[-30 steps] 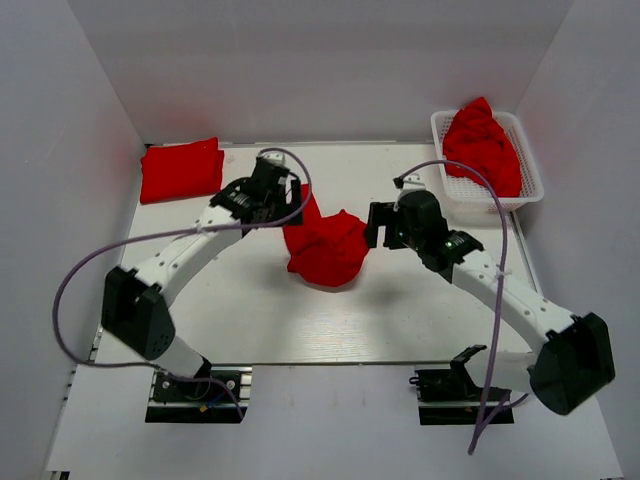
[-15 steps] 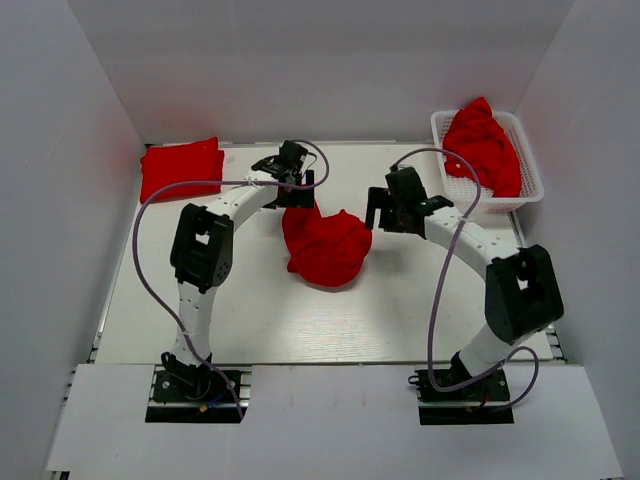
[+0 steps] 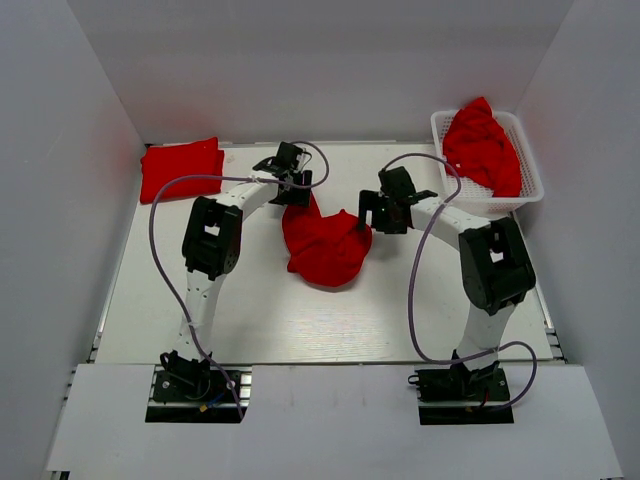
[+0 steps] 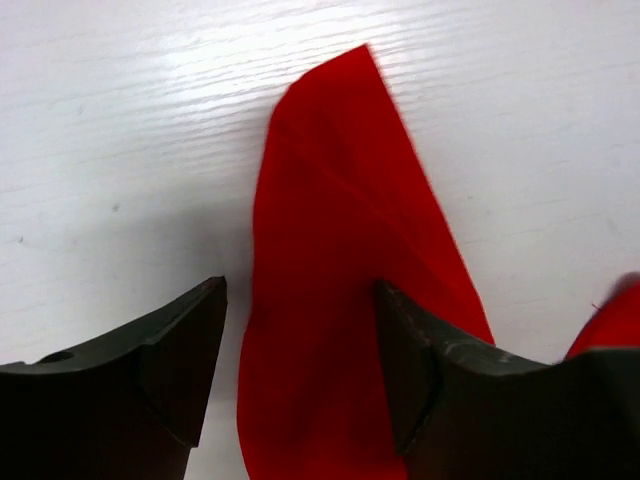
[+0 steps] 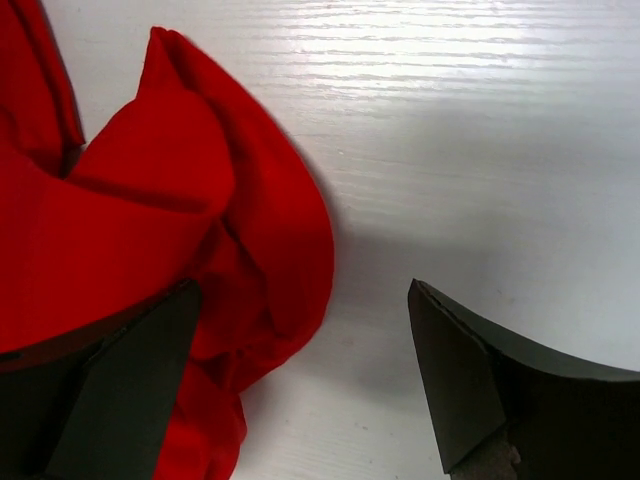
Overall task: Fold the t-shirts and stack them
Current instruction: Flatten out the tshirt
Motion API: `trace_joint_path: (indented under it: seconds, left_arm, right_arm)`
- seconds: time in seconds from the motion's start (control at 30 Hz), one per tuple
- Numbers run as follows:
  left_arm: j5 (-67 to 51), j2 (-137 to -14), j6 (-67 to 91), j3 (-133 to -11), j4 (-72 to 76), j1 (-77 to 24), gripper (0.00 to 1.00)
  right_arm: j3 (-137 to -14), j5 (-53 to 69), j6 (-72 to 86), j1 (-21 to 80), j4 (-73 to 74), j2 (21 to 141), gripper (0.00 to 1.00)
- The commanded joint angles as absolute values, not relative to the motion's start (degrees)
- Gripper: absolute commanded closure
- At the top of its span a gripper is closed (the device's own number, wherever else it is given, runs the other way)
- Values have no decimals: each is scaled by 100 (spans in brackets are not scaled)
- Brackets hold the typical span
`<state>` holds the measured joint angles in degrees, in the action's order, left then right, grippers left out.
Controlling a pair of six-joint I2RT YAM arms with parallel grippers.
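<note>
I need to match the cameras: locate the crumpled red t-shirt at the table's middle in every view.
Top external: crumpled t-shirt at picture centre.
Left wrist: its pointed flap, centre to bottom edge.
Right wrist: fills the left half.
Shared landmark: the white table under it.

White box setup: plain back wall (image 3: 320, 70), left wall (image 3: 50, 250) and right wall (image 3: 600, 260), all matte. Surface (image 3: 300, 320) is white with faint wood grain and glare streaks up close. White panel (image 3: 320, 425) along near edge. Even light, soft shadows.
</note>
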<state>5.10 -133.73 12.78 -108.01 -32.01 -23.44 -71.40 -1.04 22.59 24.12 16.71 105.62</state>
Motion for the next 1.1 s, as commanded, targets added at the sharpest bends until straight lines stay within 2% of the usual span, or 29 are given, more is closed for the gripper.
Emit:
trace_joint_path:
  seconds: [0.0, 0.07, 0.1, 0.13, 0.17, 0.2, 0.23, 0.37, 0.47, 0.83, 1.07]
  left_arm:
    - [1, -13333, 1072, -10714, -2918, -2364, 32]
    - [-149, -13412, 1020, -10714, -2918, -2364, 46]
    - [-280, -13473, 1020, -10662, -2918, -2364, 55]
    - [-386, -13474, 924, -10661, -2848, -2364, 74]
    - [-509, -13474, 758, -10661, -2848, -2364, 83]
    - [-597, -13474, 756, -10661, -2848, -2364, 94]
    - [-598, -13474, 695, -10722, -2848, -2364, 100]
    - [-527, -13054, 571, -10574, -2682, -2364, 100]
    - [-457, -12553, 641, -10170, -2305, -2312, 100]
    - [667, -9433, 1221, -8254, -1380, -2206, 100]
    - [2292, -7404, 1222, -7499, -1591, -2206, 100]
  right_arm:
    - [-7365, 334, 2171, 2364, 1345, 10819, 13]
    - [-7330, 413, 2215, 2382, 1223, 10898, 18]
    - [-7304, 439, 2258, 2382, 1178, 10942, 27]
    - [-7278, 483, 2276, 2364, 1160, 10986, 32]
    - [-7260, 544, 2259, 2356, 1047, 10986, 39]
    - [-7251, 588, 2302, 2347, 1029, 11065, 52]
    - [-7242, 624, 2303, 2347, 994, 11083, 62]
    - [-7225, 607, 2268, 2277, 975, 11031, 100]
    - [-7076, 457, 2215, 2241, 835, 10584, 100]
    - [-6645, -1202, 2118, 2083, 1028, 8510, 100]
    - [-6513, -2291, 2048, 1978, 1283, 7070, 100]
